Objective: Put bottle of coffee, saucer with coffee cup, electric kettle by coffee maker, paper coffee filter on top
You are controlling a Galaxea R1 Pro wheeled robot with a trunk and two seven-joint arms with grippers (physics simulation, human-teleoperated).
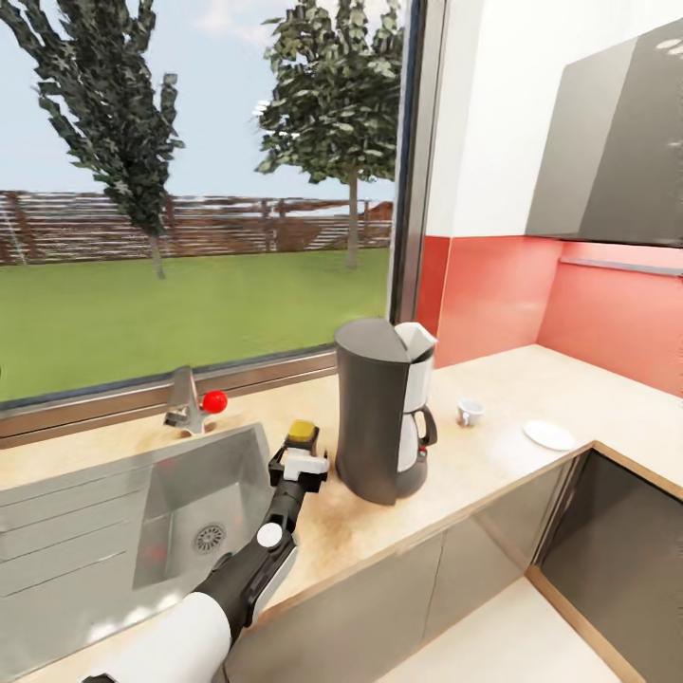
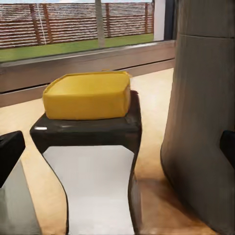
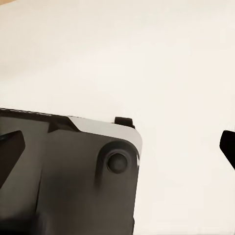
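The left gripper (image 1: 300,462), lower centre of the frame, stands wide around the bottle (image 1: 303,433), not clamping. The bottle sits on the counter (image 1: 493,446) left of the coffee maker (image 1: 379,422); rigid, probably slick, best gripped mid-body

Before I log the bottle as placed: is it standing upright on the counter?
Upright: the bottle stands yellow top up on the counter, beside the coffee maker, between the left gripper's fingers.
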